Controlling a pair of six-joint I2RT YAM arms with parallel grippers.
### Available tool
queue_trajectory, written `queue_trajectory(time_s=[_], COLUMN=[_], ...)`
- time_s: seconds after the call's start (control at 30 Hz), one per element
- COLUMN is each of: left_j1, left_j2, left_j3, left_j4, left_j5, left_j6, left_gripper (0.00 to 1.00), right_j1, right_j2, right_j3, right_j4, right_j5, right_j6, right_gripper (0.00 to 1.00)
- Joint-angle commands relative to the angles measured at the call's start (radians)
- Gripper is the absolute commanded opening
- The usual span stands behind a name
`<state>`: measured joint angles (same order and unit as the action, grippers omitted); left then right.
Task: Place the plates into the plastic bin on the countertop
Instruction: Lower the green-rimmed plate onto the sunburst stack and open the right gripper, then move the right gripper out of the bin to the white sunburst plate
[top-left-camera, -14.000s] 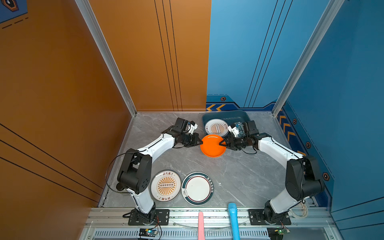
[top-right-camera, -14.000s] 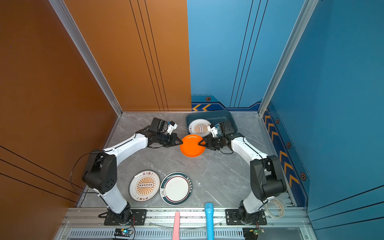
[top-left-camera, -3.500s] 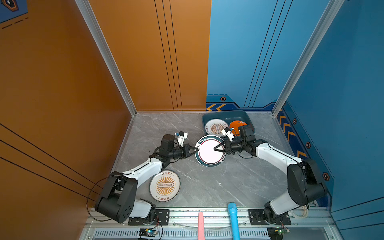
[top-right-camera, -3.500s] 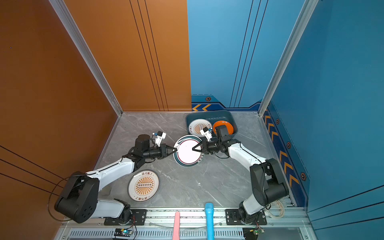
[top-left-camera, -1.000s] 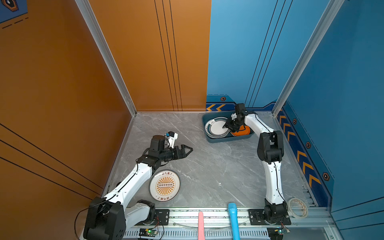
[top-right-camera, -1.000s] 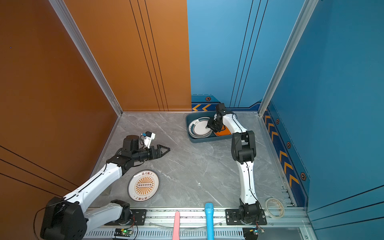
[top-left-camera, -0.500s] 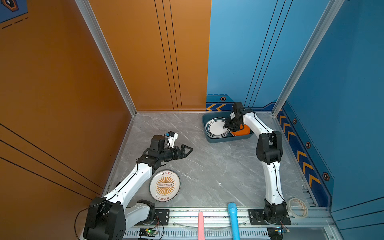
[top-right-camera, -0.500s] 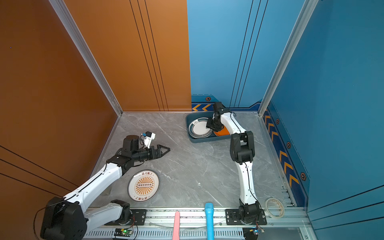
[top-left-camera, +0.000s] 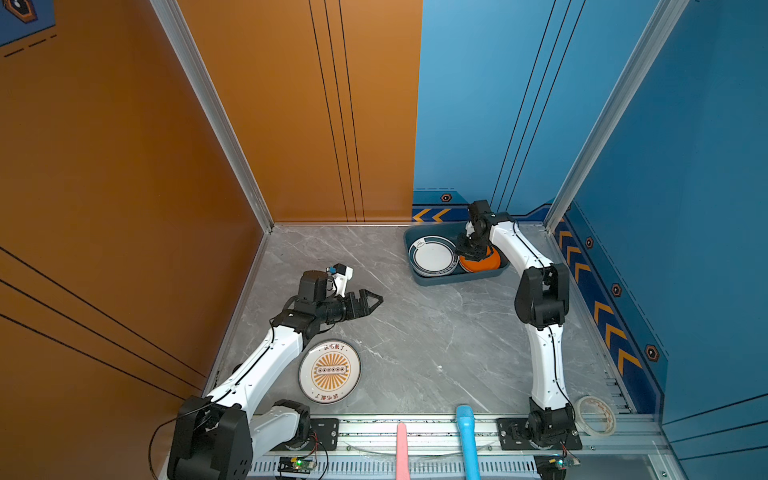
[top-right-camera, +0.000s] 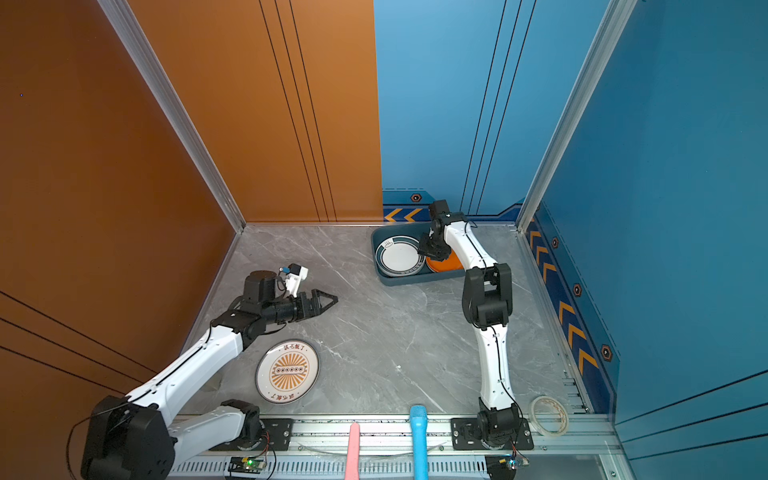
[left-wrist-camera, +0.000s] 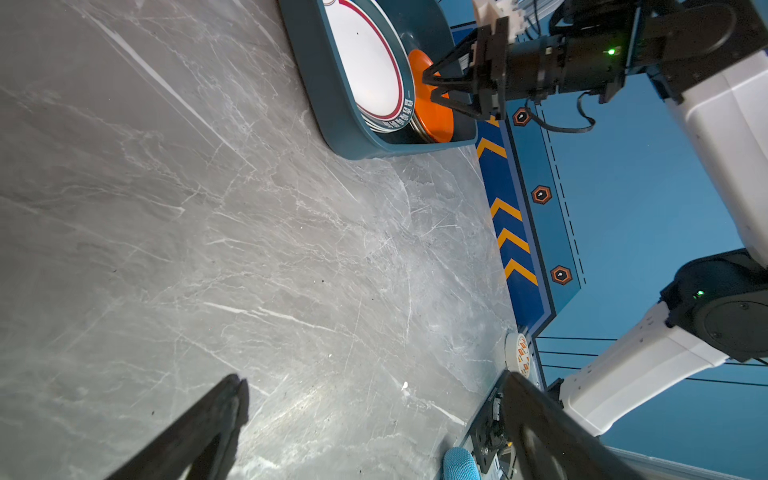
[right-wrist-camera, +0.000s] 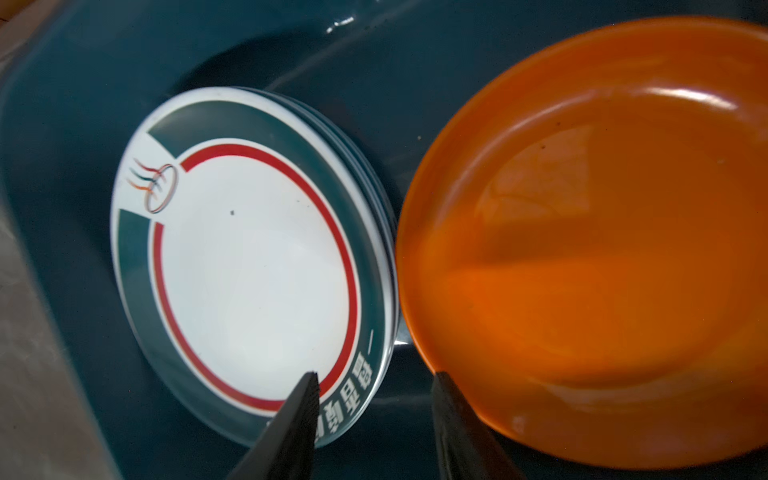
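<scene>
Your left hand (top-left-camera: 376, 300) hangs wide open, empty, above the grey marble worktop (top-left-camera: 415, 332); the sunburst plate (top-left-camera: 330, 371) lies back by its forearm. Your right hand (right-wrist-camera: 376, 376) is open, empty, over the bin (top-left-camera: 432, 279), between the teal-rimmed plate (right-wrist-camera: 253, 257) and the orange plate (right-wrist-camera: 602, 257). The blue wall (top-left-camera: 478, 104) stands just beyond it.

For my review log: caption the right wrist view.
Open right gripper over the plastic bin, between teal-rimmed plate and orange plate.

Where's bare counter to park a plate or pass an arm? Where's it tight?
Free: mid countertop between left gripper, plastic bin, right arm and sunburst plate; also the back-left corner beside the bin. Tight: the bin, filled by teal-rimmed plate and orange plate, right gripper above.
</scene>
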<state>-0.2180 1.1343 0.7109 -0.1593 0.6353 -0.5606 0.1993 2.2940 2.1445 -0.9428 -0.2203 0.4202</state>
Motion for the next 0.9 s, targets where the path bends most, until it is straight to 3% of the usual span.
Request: queue_trajectory(time_s=[0.0, 0.27, 0.4, 0.63, 0.87], left_j1=[0.041, 0.209, 0.295, 0.393, 0.404], left_j2=[-0.020, -0.027, -0.024, -0.042, -0.056], left_j3=[0.058, 0.139, 0.191, 0.216, 0.200], left_j4=[-0.086, -0.165, -0.231, -0.290, -0.313], left_j5=[-0.026, 0.011, 0.048, 0.096, 0.122], left_j6=[0.044, 0.046, 0.076, 0.109, 0.128], left_gripper=[0.98, 0.98, 0.98, 0.98, 0.98], right_j1=[0.028, 0.158, 0.256, 0.428, 0.573], right_j2=[-0.166, -0.381, -0.429, -0.458, -0.386], right_j3=[-0.028, -0.275, -0.401, -0.645, -0.726], right_j4=[-0.017, 0.146, 0.202, 0.470, 0.607], right_j5=[-0.049, -0.330, -0.407, -0.475, -0.472], right_j6=[-0.050, -0.003, 0.001, 0.118, 0.173], right_gripper=[0.47, 0.48, 0.48, 0.48, 0.47])
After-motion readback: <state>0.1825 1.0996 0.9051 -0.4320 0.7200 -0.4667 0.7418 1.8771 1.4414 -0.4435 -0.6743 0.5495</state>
